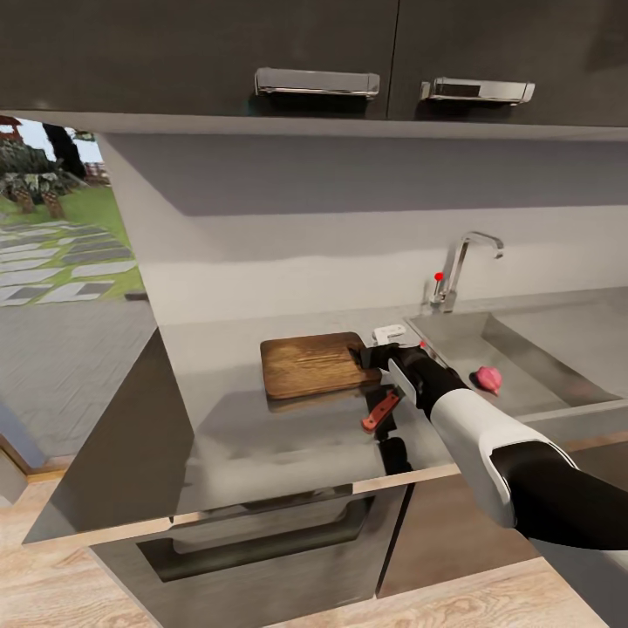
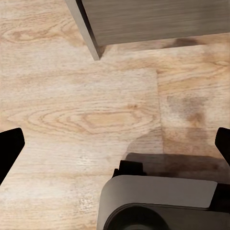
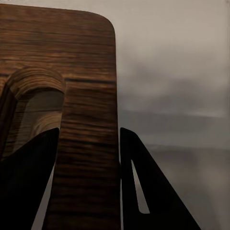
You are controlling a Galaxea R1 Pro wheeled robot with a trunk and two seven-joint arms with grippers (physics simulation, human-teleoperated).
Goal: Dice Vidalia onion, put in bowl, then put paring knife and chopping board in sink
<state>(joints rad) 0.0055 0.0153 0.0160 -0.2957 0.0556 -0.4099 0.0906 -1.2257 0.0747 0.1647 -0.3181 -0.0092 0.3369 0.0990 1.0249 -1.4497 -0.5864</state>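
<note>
The right gripper (image 1: 371,356) had its two fingers clamped on the handle-slot end of the chopping board (image 1: 312,364), which was held just above the countertop (image 1: 235,427) at centre frame. The paring knife (image 1: 381,411) rested just below the board's right corner. An onion (image 1: 488,378) sat in the sink (image 1: 558,349), right of the arm. The left gripper (image 2: 115,143) hung spread above a wooden floor (image 2: 72,105).

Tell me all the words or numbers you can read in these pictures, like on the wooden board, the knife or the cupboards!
There are none to read.
The chopping board shows only wood grain, no writing.
The paring knife has a plain red handle, no label.
The cupboard doors and their metal handles are blank.
The tap has a red knob but no mark on it.
</note>
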